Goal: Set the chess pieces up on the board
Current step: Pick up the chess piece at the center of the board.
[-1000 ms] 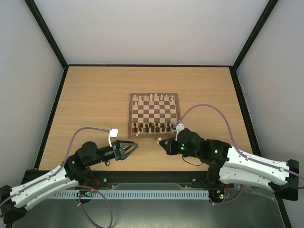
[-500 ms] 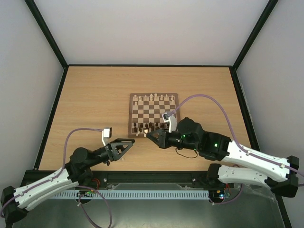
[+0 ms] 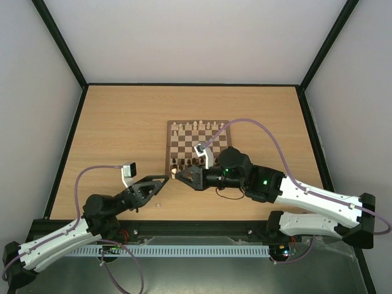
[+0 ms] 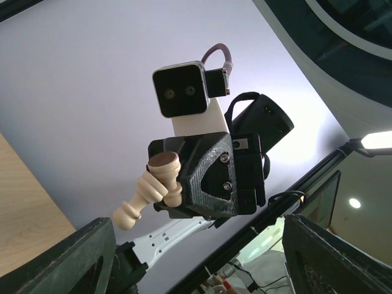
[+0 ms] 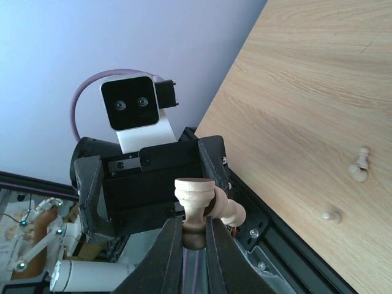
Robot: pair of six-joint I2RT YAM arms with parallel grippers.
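The board (image 3: 198, 122) lies mid-table, with pale chess pieces (image 3: 196, 126) on its far row and dark ones on its near row. My right gripper (image 3: 179, 176) hovers off the board's near left corner. In the right wrist view, the right gripper (image 5: 195, 236) is shut on a pale chess piece (image 5: 195, 196), base away from the fingers. A second pale piece (image 5: 231, 211) leans against it. My left gripper (image 3: 164, 180) faces it, open and empty, tips close to the held piece. The left wrist view shows the right gripper (image 4: 166, 195) with the held piece (image 4: 147, 187).
Two small pale pieces (image 5: 358, 169) (image 5: 331, 215) lie loose on the wooden table near its front edge; one shows in the top view (image 3: 158, 204) below the left gripper. Black frame rails edge the table, with white walls on three sides.
My right gripper has lifted from the table and moved left with the pale piece, toward the left gripper. My left arm has drawn back and tilted its gripper up to face it.
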